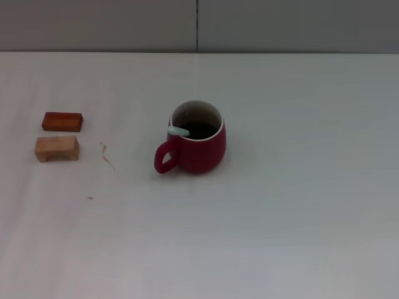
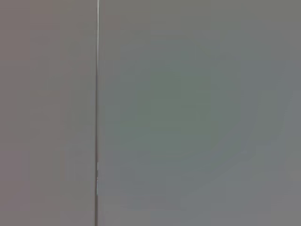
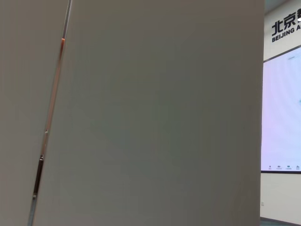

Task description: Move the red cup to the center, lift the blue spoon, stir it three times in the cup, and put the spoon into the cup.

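Observation:
The red cup [image 1: 197, 139] stands upright near the middle of the white table [image 1: 299, 205] in the head view, its loop handle turned toward the front left. The blue spoon [image 1: 177, 131] rests inside the cup, and only the pale blue end of its handle shows, leaning on the left side of the rim. Neither gripper nor arm shows in the head view. Both wrist views look at a plain grey wall panel with a seam and show no fingers.
Two small wooden blocks lie at the table's left: a reddish-brown block [image 1: 62, 121] and a pale block [image 1: 57, 148] just in front of it. A few small stains [image 1: 106, 153] mark the cloth between the blocks and the cup.

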`<action>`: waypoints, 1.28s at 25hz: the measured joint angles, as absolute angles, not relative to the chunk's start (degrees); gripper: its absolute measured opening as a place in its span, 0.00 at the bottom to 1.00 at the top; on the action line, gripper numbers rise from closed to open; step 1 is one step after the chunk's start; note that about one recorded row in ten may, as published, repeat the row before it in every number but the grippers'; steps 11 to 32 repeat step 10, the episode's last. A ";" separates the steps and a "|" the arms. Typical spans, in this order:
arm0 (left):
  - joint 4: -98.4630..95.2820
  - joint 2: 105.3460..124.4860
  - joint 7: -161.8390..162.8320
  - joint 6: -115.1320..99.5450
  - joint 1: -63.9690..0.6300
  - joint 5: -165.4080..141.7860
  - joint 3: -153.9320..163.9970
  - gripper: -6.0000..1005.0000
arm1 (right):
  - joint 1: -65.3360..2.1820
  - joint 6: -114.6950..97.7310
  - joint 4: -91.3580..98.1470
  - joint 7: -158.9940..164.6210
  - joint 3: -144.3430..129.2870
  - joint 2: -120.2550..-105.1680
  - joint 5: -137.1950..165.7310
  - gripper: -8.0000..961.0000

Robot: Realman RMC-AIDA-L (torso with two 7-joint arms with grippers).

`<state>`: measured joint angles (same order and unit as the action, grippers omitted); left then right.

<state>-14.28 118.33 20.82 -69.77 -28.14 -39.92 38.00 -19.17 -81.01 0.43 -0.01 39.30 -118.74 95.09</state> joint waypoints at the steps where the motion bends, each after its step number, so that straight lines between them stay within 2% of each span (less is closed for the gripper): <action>1: -13.80 118.31 20.53 -69.69 -27.79 -39.91 37.95 0.38 | -19.18 -81.02 0.49 -0.02 39.34 -118.74 95.09 0.73; 6: -11.80 118.21 20.97 -68.24 -26.74 -39.49 35.24 0.42 | -19.40 -81.11 0.79 -0.04 41.00 -118.67 95.09 0.73; 32: -10.28 118.39 21.01 -67.94 -26.48 -39.33 33.73 0.42 | -19.57 -81.99 0.59 0.12 43.90 -118.65 95.08 0.73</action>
